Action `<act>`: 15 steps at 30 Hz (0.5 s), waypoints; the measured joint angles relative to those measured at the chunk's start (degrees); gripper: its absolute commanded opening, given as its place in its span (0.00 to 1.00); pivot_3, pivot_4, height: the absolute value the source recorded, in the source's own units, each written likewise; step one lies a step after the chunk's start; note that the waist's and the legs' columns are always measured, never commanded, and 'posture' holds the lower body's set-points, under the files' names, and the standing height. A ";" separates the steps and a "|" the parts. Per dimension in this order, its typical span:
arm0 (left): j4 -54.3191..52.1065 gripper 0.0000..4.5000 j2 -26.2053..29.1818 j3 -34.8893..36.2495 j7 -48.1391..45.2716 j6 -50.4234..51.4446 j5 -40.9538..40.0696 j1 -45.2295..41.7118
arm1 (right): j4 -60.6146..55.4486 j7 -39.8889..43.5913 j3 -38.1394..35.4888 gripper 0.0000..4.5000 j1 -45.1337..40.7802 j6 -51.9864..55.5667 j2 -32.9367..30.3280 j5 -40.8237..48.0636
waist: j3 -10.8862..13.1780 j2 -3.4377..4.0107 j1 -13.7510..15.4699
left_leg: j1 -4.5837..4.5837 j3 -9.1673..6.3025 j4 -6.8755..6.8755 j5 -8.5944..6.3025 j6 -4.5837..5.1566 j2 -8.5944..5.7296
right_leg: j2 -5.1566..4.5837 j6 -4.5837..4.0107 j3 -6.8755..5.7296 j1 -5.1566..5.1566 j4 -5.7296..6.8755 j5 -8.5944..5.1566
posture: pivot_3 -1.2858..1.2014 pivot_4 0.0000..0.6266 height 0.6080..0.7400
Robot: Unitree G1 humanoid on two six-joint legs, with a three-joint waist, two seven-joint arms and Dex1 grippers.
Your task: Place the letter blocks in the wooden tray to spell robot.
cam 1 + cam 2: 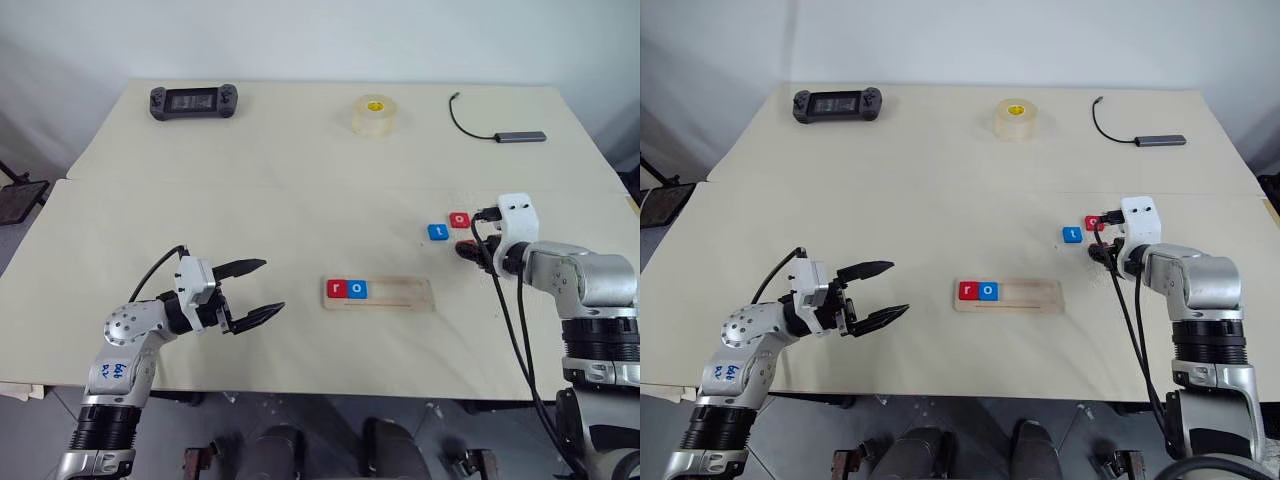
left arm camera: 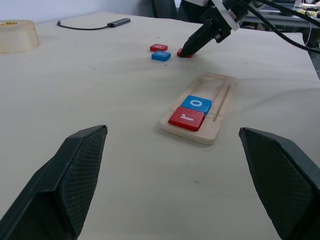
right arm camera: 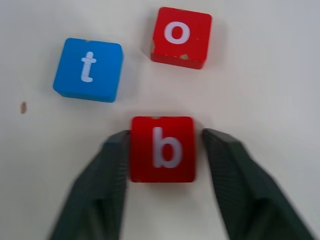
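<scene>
The wooden tray (image 1: 405,293) lies at the table's middle front, with a red r block (image 1: 335,289) and a blue o block (image 1: 357,289) at its left end. To the right, on the table, lie a blue t block (image 3: 88,69), a red o block (image 3: 180,36) and a red b block (image 3: 162,148). My right gripper (image 3: 166,134) points down at the b block, and its fingers (image 3: 107,175) are closing on the block's two sides as it rests on the table. Left of the tray, my left gripper (image 1: 272,287) hovers open and holds nothing.
At the table's back stand a black game controller (image 1: 194,101), a roll of clear tape (image 1: 374,115) and a black cable with a flat adapter (image 1: 520,135). A seam crosses the tabletop between them and the blocks.
</scene>
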 measured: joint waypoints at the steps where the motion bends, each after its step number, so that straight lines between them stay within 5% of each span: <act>1: -0.08 1.00 0.00 -0.10 -0.03 0.01 0.00 -0.08 | -0.34 -0.19 -0.16 0.32 0.14 0.16 0.04 0.01 | 0.00 0.00 0.01 | 0.00 0.00 0.00 0.00 0.00 0.00 | 0.00 0.00 0.00 0.00 0.00 0.00 | 0.52 0.24 1.00; 9: 1.61 1.00 -1.21 -3.09 -2.29 -0.01 0.03 -4.24 | -17.15 -2.93 -6.59 0.32 7.90 11.74 0.53 1.99 | 0.00 0.00 0.61 | -0.12 -0.05 -0.01 0.00 0.00 -0.01 | 0.00 0.00 -0.02 -0.09 -0.02 0.00 | 0.52 0.24 1.00; 15: 5.79 1.00 -2.11 -5.78 -6.21 -1.98 0.75 -7.74 | -37.30 -6.41 -13.89 0.32 16.13 25.50 7.48 2.57 | 0.00 0.01 0.44 | -0.11 0.00 -0.02 0.00 0.00 0.00 | 0.03 0.00 0.04 -0.12 0.02 0.00 | 0.52 0.24 1.00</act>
